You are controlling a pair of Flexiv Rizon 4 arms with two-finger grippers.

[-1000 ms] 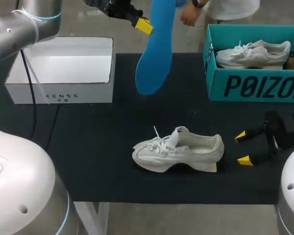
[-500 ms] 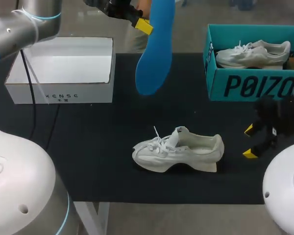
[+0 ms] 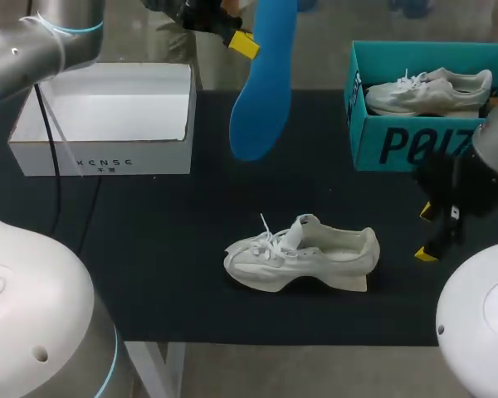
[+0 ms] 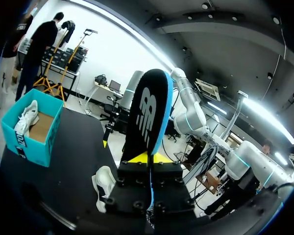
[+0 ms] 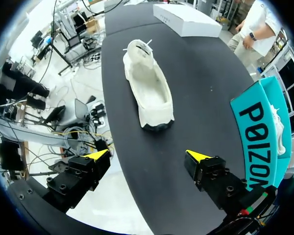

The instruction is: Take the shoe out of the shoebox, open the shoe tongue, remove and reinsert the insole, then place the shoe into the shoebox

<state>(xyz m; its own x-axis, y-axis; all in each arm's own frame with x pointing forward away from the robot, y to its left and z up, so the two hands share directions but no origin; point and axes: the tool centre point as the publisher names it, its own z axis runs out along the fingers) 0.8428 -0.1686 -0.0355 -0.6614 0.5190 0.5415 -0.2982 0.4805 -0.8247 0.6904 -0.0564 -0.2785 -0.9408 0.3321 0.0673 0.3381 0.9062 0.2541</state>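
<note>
**Insole aloft, shoe waiting on the worktop**

The shoe (image 3: pixel 303 253) lies on its sole in the middle of the dark worktop (image 3: pixel 166 249). Its toe points to the robot's left, its heel to the right, and its laces are loose with the tongue standing up. Seen from the right wrist, the mouth of the shoe (image 5: pixel 149 90) gapes open.

Up in the air on the far side of the shoe hangs the blue insole (image 3: pixel 266 83). The left gripper (image 3: pixel 249 43) has it by the edge, fingers pinched narrow on it from both sides, and the rounded lower end dangles free, well clear of the shoe. The left wrist view shows it face-on: the insole (image 4: pixel 146 117) runs straight out from between the yellow tips of the left gripper (image 4: pixel 148 157), black face towards the camera, blue along the rim.

Off the shoe's heel end, apart from it, sits the right gripper (image 3: pixel 432 232). Its fingers are spread wide with nothing between them. From its own wrist, the right gripper (image 5: pixel 147 155) looks straight at the heel ahead.

The white box (image 3: pixel 100 153) stands open beyond the shoe's toe, on the far side. Beyond the heel, also on the far side, is the teal box (image 3: pixel 423 145), and a second shoe (image 3: pixel 427 89) lies in it.
</note>
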